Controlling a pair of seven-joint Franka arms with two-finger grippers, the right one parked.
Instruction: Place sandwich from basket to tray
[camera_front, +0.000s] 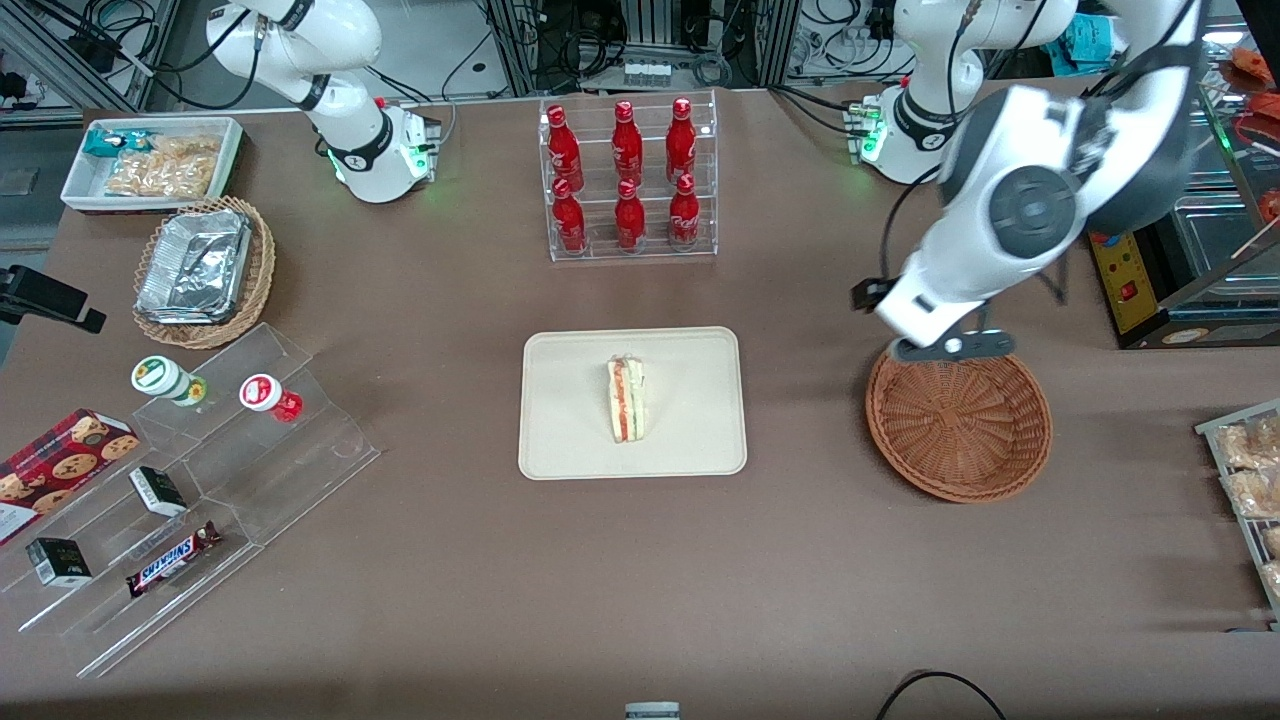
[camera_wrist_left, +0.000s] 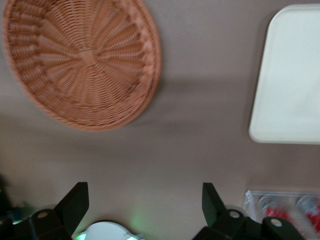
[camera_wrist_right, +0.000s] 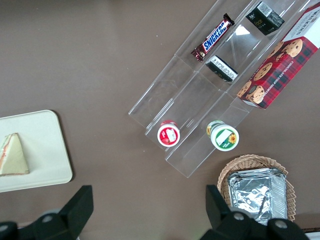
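In the front view you have the sandwich (camera_front: 627, 400) standing on its edge near the middle of the cream tray (camera_front: 560, 440), its red and green filling edge showing, its point aimed toward twelve o'clock. The reddish-brown wicker basket (camera_front: 958, 425) sits well apart from the tray toward the working arm's end of the table, and nothing lies in it. Your left gripper (camera_front: 950, 346) hangs over the basket's rim at twelve o'clock, mostly hidden under the white wrist. At twelve o'clock from the tray stands a clear rack of red bottles (camera_front: 628, 180). Toward the parked arm's end you see a tan basket of foil containers (camera_front: 203, 270) and a clear stepped stand (camera_front: 200, 500) carrying a Snickers bar (camera_front: 172, 560).

In the left wrist view, your gripper (camera_wrist_left: 145, 210) is spread wide with nothing between its fingers (camera_wrist_left: 75, 205), only bare brown table below. The basket (camera_wrist_left: 82, 62) is in sight with nothing in it, and one end of the tray (camera_wrist_left: 290, 85) shows too.

In the right wrist view, the sandwich (camera_wrist_right: 12, 156) rests on the tray (camera_wrist_right: 50, 155), well apart from the stepped stand (camera_wrist_right: 200, 105) and the cookie box (camera_wrist_right: 277, 67).
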